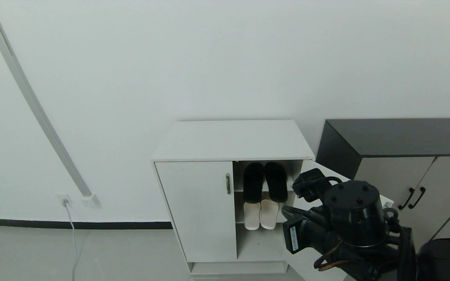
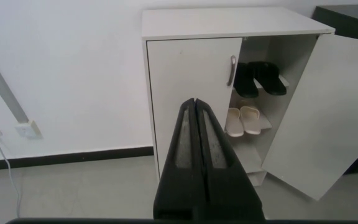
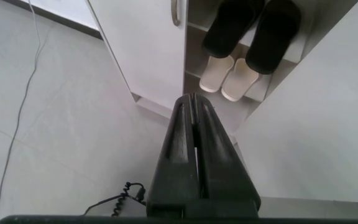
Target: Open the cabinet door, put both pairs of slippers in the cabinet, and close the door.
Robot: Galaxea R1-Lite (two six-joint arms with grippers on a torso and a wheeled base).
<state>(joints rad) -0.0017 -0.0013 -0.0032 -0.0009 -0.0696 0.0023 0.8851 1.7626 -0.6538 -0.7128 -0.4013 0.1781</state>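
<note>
The white cabinet (image 1: 231, 140) stands against the wall with its left door (image 1: 197, 207) closed and its right door (image 2: 328, 112) swung wide open. A black pair of slippers (image 1: 265, 181) sits on the upper shelf, and a white pair (image 1: 260, 214) on the shelf below. My right gripper (image 1: 287, 211) is shut and empty, just in front of the open compartment beside the open door (image 3: 316, 124). In its wrist view, the right gripper (image 3: 191, 98) points toward the slippers (image 3: 253, 31). My left gripper (image 2: 194, 101) is shut and empty, farther back, facing the closed door (image 2: 188, 93).
A dark-topped cabinet (image 1: 397, 136) with grey doors stands right of the white one, behind the open door. A wall socket with a hanging cable (image 1: 65, 203) and a slanted conduit (image 1: 33, 101) are at the left. Bare grey floor (image 1: 92, 253) lies left of the cabinet.
</note>
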